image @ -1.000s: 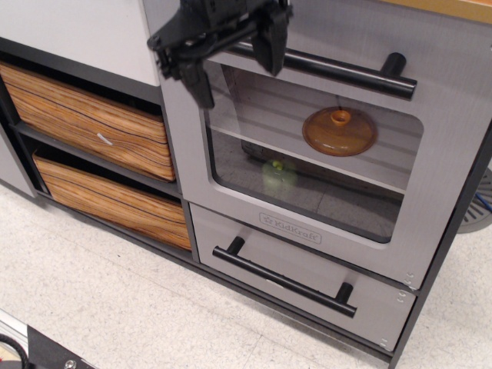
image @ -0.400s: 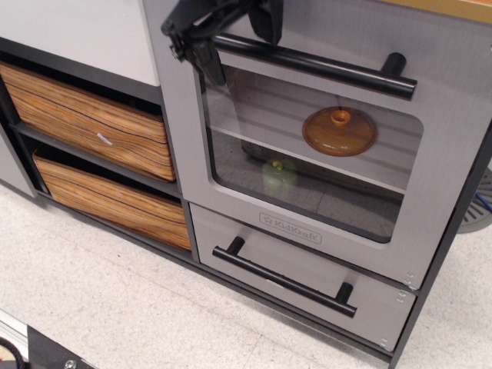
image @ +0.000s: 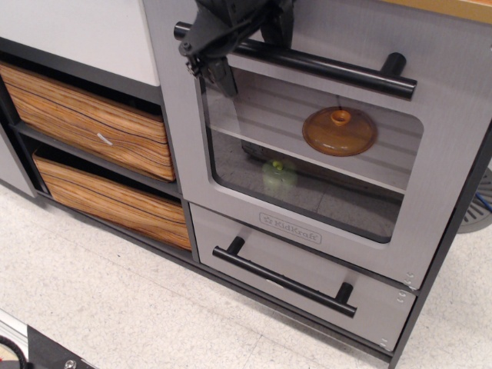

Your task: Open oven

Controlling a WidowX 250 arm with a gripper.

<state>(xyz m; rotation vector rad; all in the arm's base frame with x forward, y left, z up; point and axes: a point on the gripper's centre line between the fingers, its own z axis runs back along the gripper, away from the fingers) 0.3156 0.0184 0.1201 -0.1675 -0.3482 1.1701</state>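
The grey oven (image: 323, 231) has a large door with a clear window, a "KidKraft" logo and a long black bar handle (image: 338, 71) along its top. The door is shut. My black gripper (image: 247, 48) is at the left part of the handle, open. One finger (image: 219, 74) hangs below the bar over the window's top left corner, and the other (image: 277, 21) is above the bar. The bar runs between them. Through the window I see an orange lid (image: 339, 131) and a small green object (image: 277, 169).
A smaller grey drawer (image: 292, 277) with a black bar handle sits under the oven. Two wood-grain drawers (image: 92, 123) are stacked to the left. A pale speckled floor (image: 115, 307) lies in front.
My gripper has moved to the right and in toward the door, so its fingers now straddle the bar handle. The handle's left end has come into view. The door has not moved.
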